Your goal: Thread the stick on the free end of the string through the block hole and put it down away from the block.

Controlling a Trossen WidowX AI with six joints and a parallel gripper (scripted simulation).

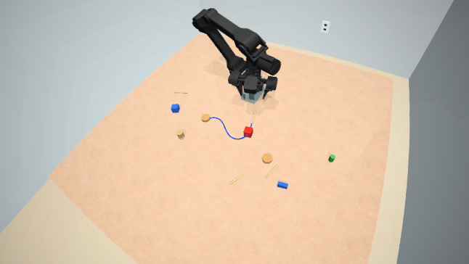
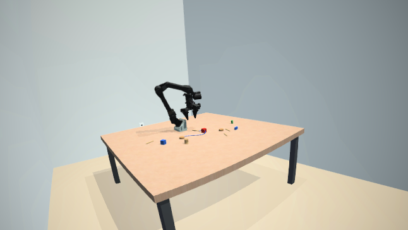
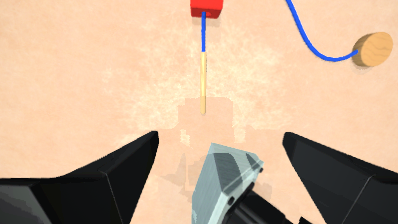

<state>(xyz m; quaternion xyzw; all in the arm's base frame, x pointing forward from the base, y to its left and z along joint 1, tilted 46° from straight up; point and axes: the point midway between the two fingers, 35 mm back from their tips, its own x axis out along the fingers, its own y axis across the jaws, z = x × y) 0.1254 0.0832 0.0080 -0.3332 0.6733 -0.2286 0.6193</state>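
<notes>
The red block [image 1: 248, 132] [image 2: 204, 130] [image 3: 206, 7] stands on the table. The blue string [image 1: 226, 128] [image 2: 193, 136] [image 3: 203, 32] curves from the round wooden button [image 1: 205, 117] [image 2: 182, 138] [image 3: 375, 49] to one side of the block and comes out at the side facing the arm's base. The thin stick [image 1: 253, 117] [image 2: 195, 130] [image 3: 203, 80] on its end lies flat on the table between block and base, apart from the block. My gripper [image 1: 253, 97] [image 2: 191, 118] [image 3: 220, 136] is wide open and empty, above the table on the base side of the stick, touching nothing.
A blue cube [image 1: 175, 108], a wooden cylinder [image 1: 180, 134] and a loose stick [image 1: 181, 92] lie on the button's side. A second wooden disc [image 1: 267, 158], two loose sticks [image 1: 237, 178] [image 1: 272, 170], a blue bar [image 1: 282, 185] and a green cylinder [image 1: 332, 158] lie beyond the block.
</notes>
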